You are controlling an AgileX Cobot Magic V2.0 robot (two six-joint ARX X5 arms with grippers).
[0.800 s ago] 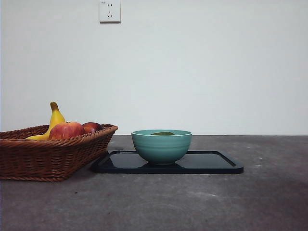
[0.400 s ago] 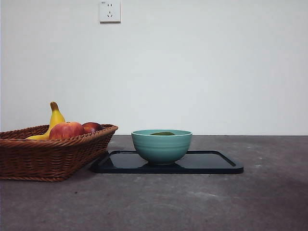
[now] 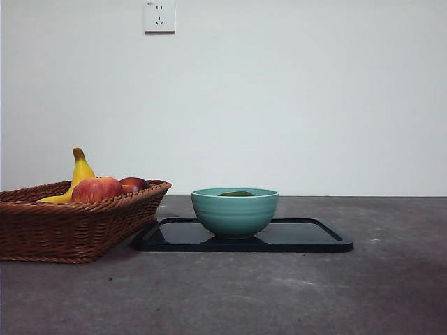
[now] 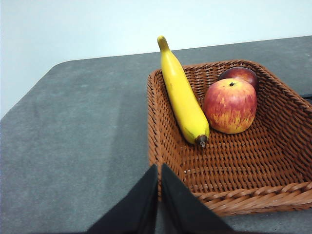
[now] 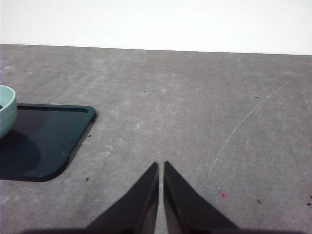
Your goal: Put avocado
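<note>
- Grey table [image 3: 293, 293], speckled and scuffed, no writing on it.
- White wall socket [image 3: 159, 15] high on the wall, tiny mark at its top corner unreadable.
- Wicker basket [image 3: 70, 230] at table's left in front view, cut off by the frame edge; holds yellow banana [image 4: 183, 97], red-yellow apple [image 4: 230, 105] and a darker red fruit [image 4: 239, 74] behind the apple, mostly hidden, type unclear.
- Black tray [image 3: 307, 237] just beside the basket, no label seen; only its right end in right wrist view.
- Teal bowl [image 3: 235, 211] standing on the tray, plain ribbed wall, no print; only a sliver at the right wrist view's edge.
- Avocado [image 3: 236, 193] inside the bowl, just a dark green sliver above the rim, skin hard to make out.
- Left gripper [image 4: 159, 168] pressed closed, empty, tips over the basket's near rim, contact unclear.
- Right gripper [image 5: 161, 165] pressed closed, empty, over bare table near the tray corner, apart from it.
</note>
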